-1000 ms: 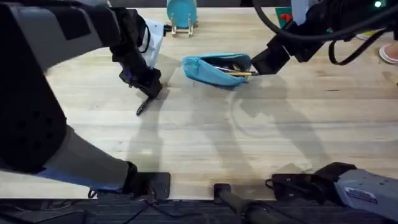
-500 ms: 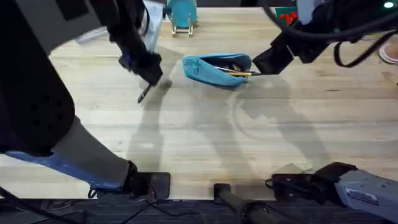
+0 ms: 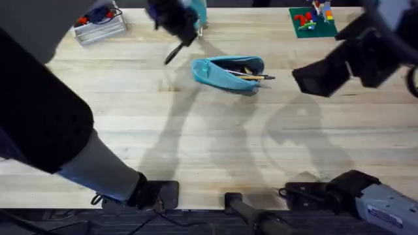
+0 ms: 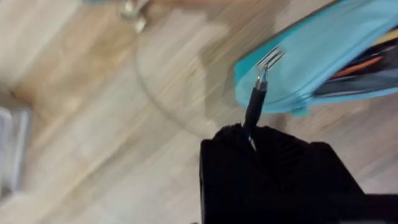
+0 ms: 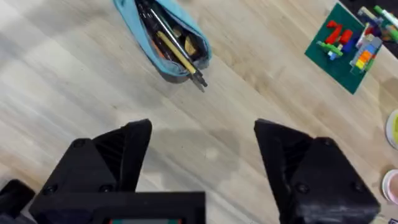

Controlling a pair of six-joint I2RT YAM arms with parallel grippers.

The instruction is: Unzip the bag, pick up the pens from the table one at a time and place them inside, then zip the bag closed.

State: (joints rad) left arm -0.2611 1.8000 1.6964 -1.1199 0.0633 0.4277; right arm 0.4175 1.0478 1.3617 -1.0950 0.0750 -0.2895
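Observation:
The light blue bag (image 3: 222, 68) lies unzipped on the table (image 3: 209, 137), back of centre. A yellow pen (image 3: 256, 77) rests in its mouth, tip poking out at the right end. My left gripper (image 3: 177, 34) hangs in the air just left of the bag, shut on the black pen (image 3: 172, 53), which slants down from it. In the left wrist view the black pen (image 4: 255, 106) sticks out of my fingers (image 4: 273, 168) toward the bag's end (image 4: 311, 62). My right gripper (image 3: 313, 77) is open to the right of the bag (image 5: 163, 34), holding nothing.
A green baseplate with small bricks (image 3: 312, 19) sits at the back right. A clear tray (image 3: 98, 25) sits at the back left. A round teal object on a wooden stand (image 3: 196, 14) stands behind the bag, partly covered by my left arm.
My left gripper has lifted the black pen off the table and carried it back and right, toward the bag's left end. My right gripper has drawn away from the bag's right end.

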